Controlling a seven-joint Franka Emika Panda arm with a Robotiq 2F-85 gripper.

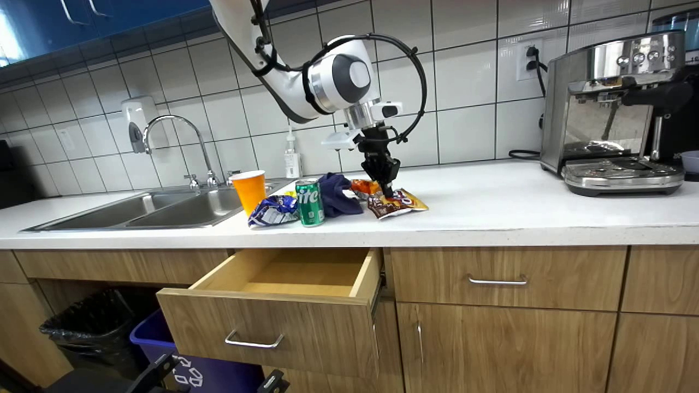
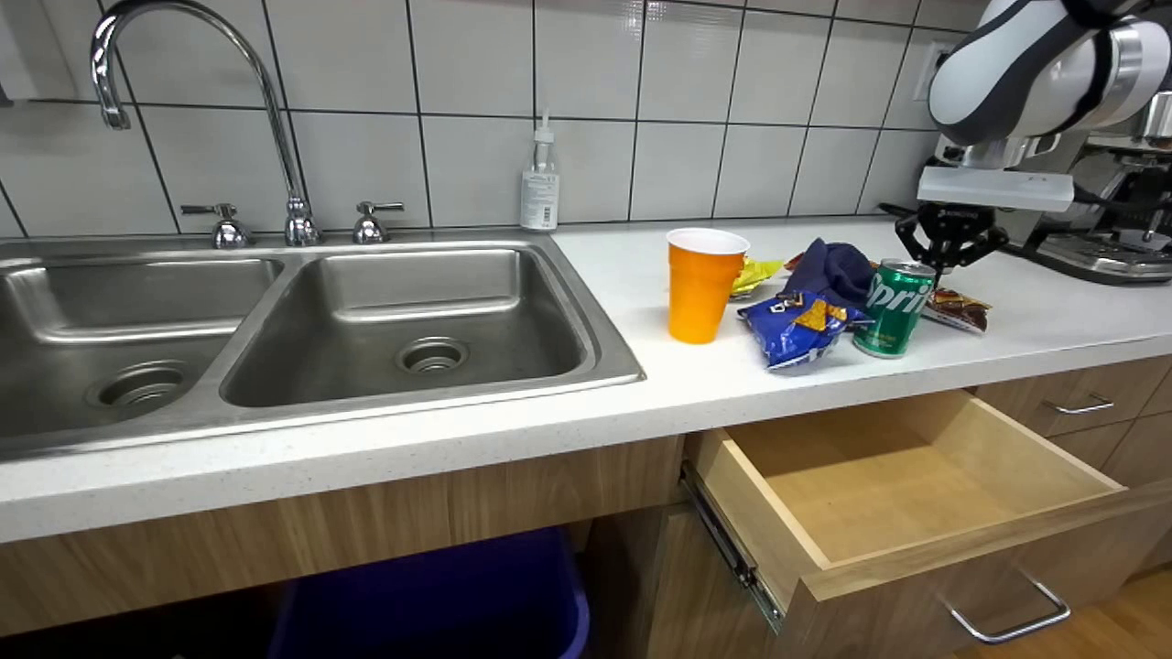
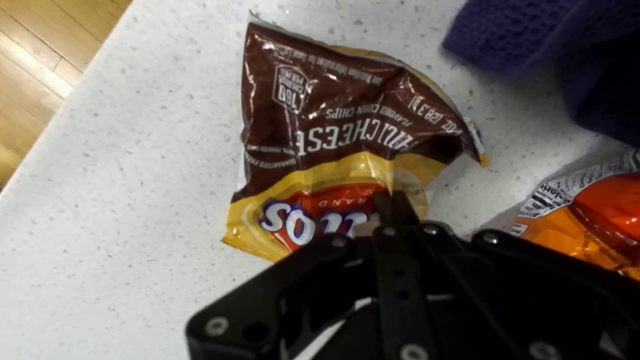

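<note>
A brown and yellow chip bag lies on the white counter, also visible in both exterior views. My gripper points down at it, the black fingers together on a fold near the bag's red logo. The film creases toward the fingertips, so a pinch of the bag sits between them; the bag still rests on the counter. Beside it are an orange chip bag and a dark purple cloth. In an exterior view the gripper stands over the brown bag.
A green can, a blue chip bag, an orange cup and a yellow packet stand close by. Below the counter edge a drawer is pulled out. A sink lies to one side, a coffee machine to the other.
</note>
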